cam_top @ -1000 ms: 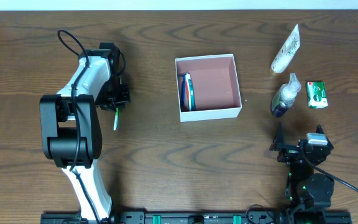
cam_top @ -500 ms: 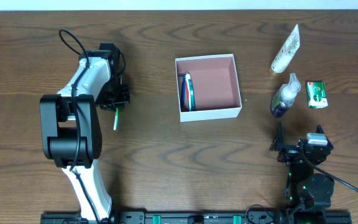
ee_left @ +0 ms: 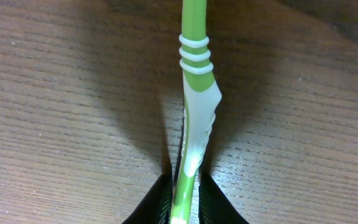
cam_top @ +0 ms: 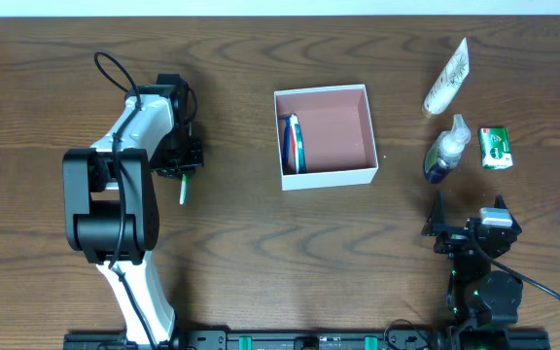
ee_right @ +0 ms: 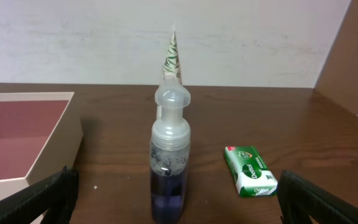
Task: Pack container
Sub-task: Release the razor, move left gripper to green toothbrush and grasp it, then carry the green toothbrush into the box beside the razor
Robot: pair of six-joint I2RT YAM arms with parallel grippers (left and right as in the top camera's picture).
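The container (cam_top: 343, 131), a shallow white-walled box with a pink-brown inside, stands at the table's middle, and a blue and red item (cam_top: 292, 144) lies along its left wall. Far to its left, my left gripper (cam_top: 185, 167) is shut on a green and white toothbrush (cam_top: 183, 187). In the left wrist view the toothbrush (ee_left: 194, 93) runs straight away from the left gripper (ee_left: 185, 190), whose black jaws clamp its handle end just above the wood. My right gripper (cam_top: 467, 219) stands open at the near right, with nothing between its jaws.
In front of the right gripper (ee_right: 179, 202) stands a clear pump bottle (ee_right: 169, 168) of purple liquid (cam_top: 447, 151). A green soap box (cam_top: 495, 148) (ee_right: 250, 171) lies to its right. A white tube (cam_top: 447, 80) (ee_right: 170, 53) stands behind.
The left gripper has shifted slightly toward the near edge with the toothbrush in it. The right arm has not moved.
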